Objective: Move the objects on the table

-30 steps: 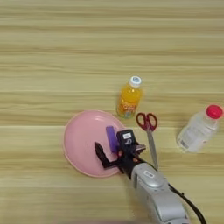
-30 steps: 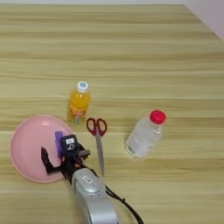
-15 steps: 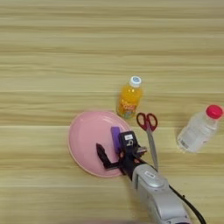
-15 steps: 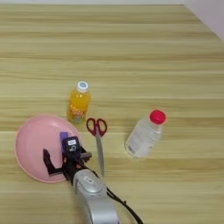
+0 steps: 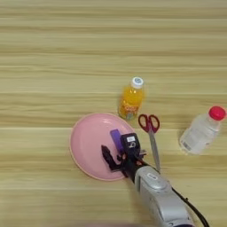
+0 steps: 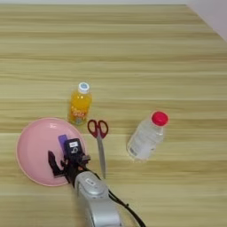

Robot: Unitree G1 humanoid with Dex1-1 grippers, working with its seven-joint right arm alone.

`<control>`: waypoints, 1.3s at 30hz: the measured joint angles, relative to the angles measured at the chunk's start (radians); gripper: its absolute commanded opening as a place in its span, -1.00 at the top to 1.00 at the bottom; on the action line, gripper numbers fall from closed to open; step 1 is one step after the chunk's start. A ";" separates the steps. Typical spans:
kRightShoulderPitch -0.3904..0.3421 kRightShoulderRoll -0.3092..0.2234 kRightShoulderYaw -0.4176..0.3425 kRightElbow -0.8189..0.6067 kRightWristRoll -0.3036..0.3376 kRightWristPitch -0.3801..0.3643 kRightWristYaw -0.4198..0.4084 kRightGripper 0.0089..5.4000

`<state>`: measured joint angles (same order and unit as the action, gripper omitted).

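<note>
A round pink plate (image 5: 91, 144) lies on the tan table (image 5: 53, 57), left of centre and near the front. On its right part rests a small flat purple rectangle (image 5: 115, 135). My right gripper (image 5: 119, 150) is over the plate's near right part and is closing. One black finger (image 5: 108, 158) is on the plate, and the other touches the rectangle's near end. Red-handled scissors (image 5: 150, 133) lie just right of the plate with their blades pointing toward me. A clear plastic bottle with a red cap (image 6: 146, 134) stands upright further right.
An orange juice bottle (image 5: 131, 99) with a white cap stands just behind the plate and the scissors. My silver forearm (image 5: 157, 199) comes in from the bottom edge. A pale corner (image 6: 213, 13) shows beyond the table's far right.
The plate, with the purple rectangle on it, slid a little to the right along with my gripper, then stayed put. The bottles and scissors did not move.
</note>
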<state>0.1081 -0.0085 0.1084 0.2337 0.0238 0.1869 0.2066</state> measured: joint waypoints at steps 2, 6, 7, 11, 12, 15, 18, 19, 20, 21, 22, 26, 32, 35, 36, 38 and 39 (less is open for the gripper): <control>0.000 -0.001 0.000 0.000 0.000 0.000 0.000 -0.29; 0.000 -0.002 -0.001 0.000 0.000 0.000 0.000 -0.07; 0.000 -0.003 -0.002 0.000 0.000 0.000 0.000 -0.03; -0.001 -0.008 -0.003 0.000 0.000 0.000 0.000 0.13; -0.001 -0.009 -0.003 0.000 0.000 0.000 0.001 0.18; -0.001 -0.010 -0.003 0.000 0.000 0.000 0.001 0.30; -0.001 -0.011 -0.003 0.000 0.000 0.000 0.001 0.45; -0.001 -0.012 -0.003 0.000 0.000 0.000 0.001 0.46; -0.001 -0.012 -0.003 0.000 0.000 0.000 0.001 0.46; -0.001 -0.012 -0.003 0.000 0.000 0.000 0.001 0.47; -0.001 -0.012 -0.003 0.000 0.000 0.000 0.001 0.47; -0.002 -0.013 -0.003 0.000 0.000 -0.001 0.001 0.47; -0.001 -0.015 -0.002 -0.005 -0.005 -0.015 -0.001 0.47; -0.001 -0.015 -0.001 -0.019 -0.005 -0.026 -0.001 0.47; -0.001 -0.015 -0.001 -0.026 -0.005 -0.030 -0.001 0.47; -0.001 -0.015 -0.001 -0.039 -0.005 -0.048 -0.001 0.47; -0.001 -0.015 -0.002 -0.043 -0.005 -0.051 -0.002 0.47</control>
<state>0.1074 -0.0232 0.1068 0.1903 0.0189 0.1355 0.2051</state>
